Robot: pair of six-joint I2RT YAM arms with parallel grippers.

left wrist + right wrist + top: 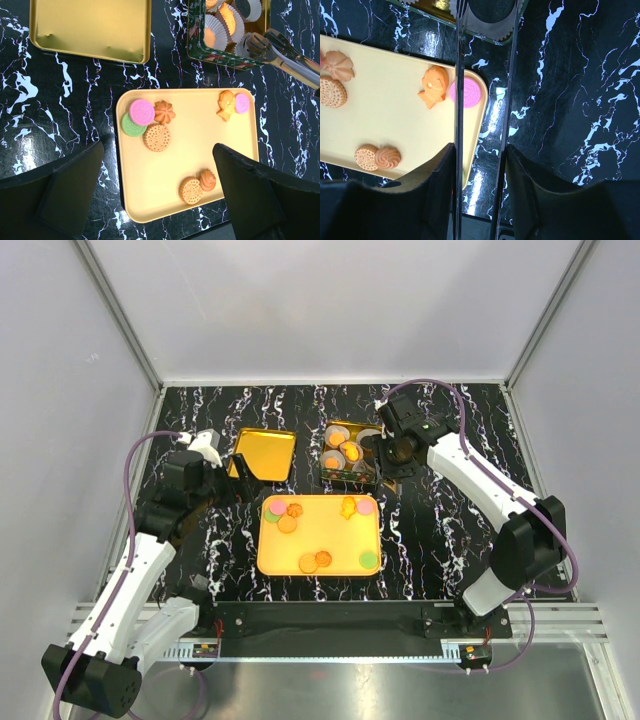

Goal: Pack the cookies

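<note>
Several cookies lie on the yellow tray, with more in paper cups inside the tin. Right gripper clamps metal tongs, tips astride a paper cup. Left gripper spread wide, empty, left of the tray. Risk — tongs snag the cup's crinkled rim and drag it out.

I see a black marble-patterned tabletop veined in white. The pale yellow rectangular tray carries small moulded cookies, mostly orange, a few pink and green. The shallow metal tin lid is gold. The rectangular tin box is dark green outside, its crinkled paper cups white. The long metal tongs are shiny silver.
</note>
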